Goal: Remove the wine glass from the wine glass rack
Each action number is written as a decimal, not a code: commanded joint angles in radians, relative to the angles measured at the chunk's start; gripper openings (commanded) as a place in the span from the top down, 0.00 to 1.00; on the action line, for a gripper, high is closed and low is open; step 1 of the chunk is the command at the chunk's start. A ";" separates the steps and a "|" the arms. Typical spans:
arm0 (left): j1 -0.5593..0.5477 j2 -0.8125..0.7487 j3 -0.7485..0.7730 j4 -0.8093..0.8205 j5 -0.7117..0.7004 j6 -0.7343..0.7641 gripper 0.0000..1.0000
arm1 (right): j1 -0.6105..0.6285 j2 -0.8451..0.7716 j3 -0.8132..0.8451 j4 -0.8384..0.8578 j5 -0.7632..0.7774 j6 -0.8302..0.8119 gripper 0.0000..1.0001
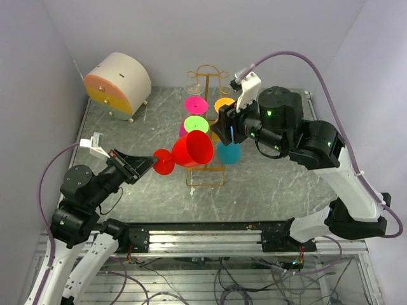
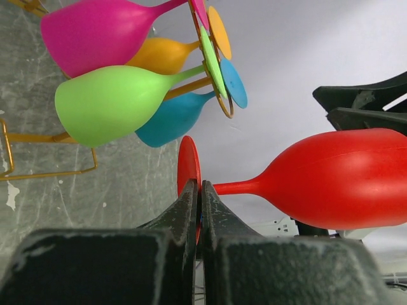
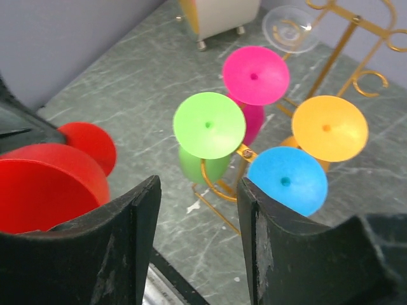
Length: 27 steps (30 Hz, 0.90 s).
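Currently the left claw (image 1: 151, 163) is clamped on the foot of the red wine glass (image 1: 193, 149). The glass lies level, off the rack (image 1: 207, 84) but just beside it, bowl toward the right claw (image 1: 224, 127). That claw hangs open over the rack, holding nothing.

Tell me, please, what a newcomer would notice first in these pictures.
The red wine glass lies sideways in the air, off the golden rack, its foot pinched in the left gripper. Behind it, the pink glass, green glass, orange glass and blue glass hang upside down on the rack. The right gripper stands open near them.
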 commanded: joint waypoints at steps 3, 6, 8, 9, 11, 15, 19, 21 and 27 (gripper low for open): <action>-0.006 -0.007 0.061 -0.063 -0.040 0.075 0.93 | -0.050 0.012 0.091 -0.037 -0.234 0.020 0.46; -0.006 -0.014 0.060 -0.080 -0.053 0.084 0.93 | -0.061 0.014 0.103 -0.035 -0.283 0.025 0.44; -0.006 -0.018 0.053 -0.077 -0.053 0.083 0.93 | -0.063 0.013 0.109 -0.034 -0.320 0.025 0.43; -0.006 -0.019 0.050 -0.074 -0.052 0.081 0.93 | -0.062 0.013 0.107 -0.034 -0.339 0.027 0.43; -0.006 -0.017 0.049 -0.065 -0.048 0.078 0.93 | -0.063 0.016 0.096 -0.033 -0.381 0.024 0.43; -0.006 -0.003 0.064 -0.045 -0.044 0.078 0.93 | -0.063 0.025 0.068 -0.044 -0.452 0.012 0.43; -0.006 0.017 0.080 -0.027 -0.028 0.077 0.93 | -0.063 0.028 0.034 -0.040 -0.489 0.000 0.42; -0.006 0.021 0.083 -0.013 -0.021 0.073 0.93 | -0.063 0.031 0.026 -0.038 -0.502 -0.004 0.42; -0.006 0.034 0.088 0.020 0.002 0.061 0.93 | -0.062 0.050 0.023 -0.031 -0.488 -0.007 0.65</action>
